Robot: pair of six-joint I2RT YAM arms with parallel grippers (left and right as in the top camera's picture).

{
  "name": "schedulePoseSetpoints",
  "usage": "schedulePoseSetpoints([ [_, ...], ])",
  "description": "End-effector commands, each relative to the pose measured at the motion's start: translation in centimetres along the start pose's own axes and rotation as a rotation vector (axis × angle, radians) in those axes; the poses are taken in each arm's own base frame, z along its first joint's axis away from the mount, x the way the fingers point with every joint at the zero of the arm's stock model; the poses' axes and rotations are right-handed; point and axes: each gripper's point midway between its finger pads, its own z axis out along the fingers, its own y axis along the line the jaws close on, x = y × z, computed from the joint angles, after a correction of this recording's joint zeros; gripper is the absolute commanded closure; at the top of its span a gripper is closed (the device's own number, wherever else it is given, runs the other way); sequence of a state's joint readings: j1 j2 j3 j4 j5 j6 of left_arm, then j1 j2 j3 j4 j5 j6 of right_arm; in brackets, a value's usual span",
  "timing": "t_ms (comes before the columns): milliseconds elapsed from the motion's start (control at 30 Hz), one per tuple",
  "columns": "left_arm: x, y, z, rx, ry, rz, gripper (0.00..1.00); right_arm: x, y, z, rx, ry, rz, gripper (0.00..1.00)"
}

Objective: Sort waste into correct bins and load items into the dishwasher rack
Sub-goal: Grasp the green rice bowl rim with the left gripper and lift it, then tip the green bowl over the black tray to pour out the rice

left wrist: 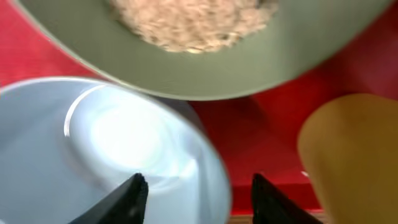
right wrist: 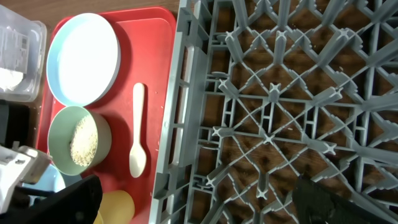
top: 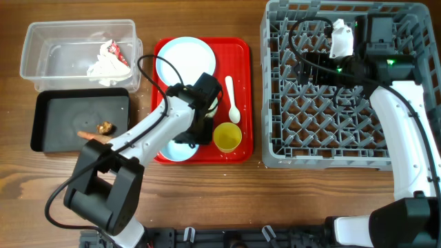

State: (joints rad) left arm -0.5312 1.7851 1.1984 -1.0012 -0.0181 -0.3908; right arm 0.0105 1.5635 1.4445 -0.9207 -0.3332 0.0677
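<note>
off to the far left of your left gripper (left wrist: 198,193), the clear plastic rectangular tub (top: 41,41) held the crumpled white paper with a red mark (top: 107,60). the shallow black rectangular tray (top: 62,110) just beside it held the orange-brown sausage-like food piece (top: 85,133) and the small brown scrap (top: 105,127).

your left gripper hung over the flat red serving tray (top: 240,55), jaws spread, nothing clasped. under its fingers (left wrist: 134,198) sat the light-blue bowl (left wrist: 93,143), its rim passing between the tips. just ahead stood the pale-green bowl (left wrist: 298,56) holding loose white rice (left wrist: 186,22), and beside the right finger stood the small yellow cup (left wrist: 348,149). further ahead lay the round pale-blue plate (top: 185,60), with the white plastic spoon (top: 233,100) ahead to the right.

your right gripper (right wrist: 195,185) hovered over the large square grey plastic rack (top: 344,131), jaws wide apart and empty, upright pegs beneath.
</note>
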Motion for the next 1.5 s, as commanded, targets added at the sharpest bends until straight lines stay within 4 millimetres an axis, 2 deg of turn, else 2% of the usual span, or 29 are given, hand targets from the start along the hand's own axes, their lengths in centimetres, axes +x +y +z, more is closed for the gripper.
schedulePoseSetpoints([
  [0, -2.2, 1.7, -1.9, -0.029, -0.047, -0.062, 0.32, -0.4, 0.4, 0.1, -0.017, -0.003, 0.006, 0.0],
  [67, -5.2, 1.7, -4.9, 0.01, -0.13, -0.079, 0.3, -0.4, 0.4, 0.1, -0.017, -0.005, 0.005, 0.0],
  [133, -8.8, 0.9, -8.1, 0.06, -0.265, -0.016, 0.27, -0.5, 0.4, 0.1, -0.018, -0.009, 0.004, 0.0],
  [200, -11.6, -0.3, -9.6, 0.103, -0.384, 0.062, 0.26, -0.5, 0.4, 0.1, -0.018, -0.009, 0.005, 0.0],
  [267, -13.2, -2.1, -9.8, 0.174, -0.44, 0.133, 0.28, -0.4, 0.4, 0.1, -0.018, -0.004, 0.006, 0.0],
  [333, -13.8, -3.2, -8.3, 0.206, -0.425, 0.167, 0.31, -0.3, 0.4, 0.1, -0.017, 0.001, 0.008, 0.0],
  [467, -13.5, -4.1, -3.3, 0.179, -0.316, 0.185, 0.36, -0.3, 0.4, 0.1, -0.017, -0.002, 0.007, 0.0],
  [533, -12.8, -4.8, -2.0, 0.171, -0.281, 0.206, 0.42, -0.3, 0.4, 0.1, -0.017, -0.002, 0.007, 0.0],
  [567, -12.6, -5.2, -1.8, 0.171, -0.274, 0.216, 0.45, -0.3, 0.4, 0.1, -0.017, -0.002, 0.007, 0.0],
  [633, -12.0, -5.6, -1.7, 0.162, -0.261, 0.222, 0.58, -0.4, 0.4, 0.1, -0.017, -0.005, 0.006, 0.0],
  [700, -10.9, -5.2, -1.1, 0.143, -0.209, 0.204, 0.65, -0.4, 0.4, 0.1, -0.017, -0.004, 0.005, 0.0],
  [767, -10.3, -4.7, -0.3, 0.125, -0.172, 0.162, 0.69, -0.4, 0.4, 0.1, -0.017, -0.004, 0.005, 0.0],
  [933, -9.9, -4.7, 1.8, 0.108, -0.126, 0.164, 0.7, -0.6, 0.4, 0.1, -0.018, -0.01, 0.003, 0.0],
  [1000, -9.8, -4.8, 2.1, 0.105, -0.118, 0.168, 0.75, -0.5, 0.4, 0.1, -0.017, -0.009, 0.003, 0.0],
  [1033, -9.8, -4.8, 2.2, 0.105, -0.118, 0.169, 0.78, -0.5, 0.4, 0.1, -0.017, -0.009, 0.003, 0.0],
  [1067, -9.8, -4.9, 2.1, 0.107, -0.123, 0.17, 0.96, -0.6, 0.4, 0.1, -0.018, -0.01, 0.003, 0.0],
  [1133, -9.9, -5.0, 2.0, 0.109, -0.127, 0.164, 0.96, -0.6, 0.4, 0.1, -0.018, -0.011, 0.003, 0.0],
  [1200, -10.1, -4.9, 1.2, 0.116, -0.139, 0.145, 0.96, -0.6, 0.4, 0.1, -0.018, -0.011, 0.003, 0.0],
  [1267, -10.7, -4.8, -0.9, 0.127, -0.165, 0.115, 0.96, -0.6, 0.4, 0.1, -0.018, -0.012, 0.003, 0.0],
  [1300, -11.2, -4.8, -2.7, 0.141, -0.183, 0.102, 0.96, -0.6, 0.4, 0.1, -0.018, -0.012, 0.003, 0.0],
  [1333, -12.0, -4.6, -6.5, 0.169, -0.226, 0.068, 0.96, -0.6, 0.4, 0.1, -0.018, -0.011, 0.003, 0.0],
  [1433, -12.4, -3.4, -12.2, 0.222, -0.281, 0.021, 0.96, -0.6, 0.4, 0.1, -0.018, -0.011, 0.004, 0.0],
  [1467, -12.2, -2.5, -13.9, 0.243, -0.292, -0.008, 0.96, -0.6, 0.4, 0.1, -0.018, -0.01, 0.004, 0.0],
])
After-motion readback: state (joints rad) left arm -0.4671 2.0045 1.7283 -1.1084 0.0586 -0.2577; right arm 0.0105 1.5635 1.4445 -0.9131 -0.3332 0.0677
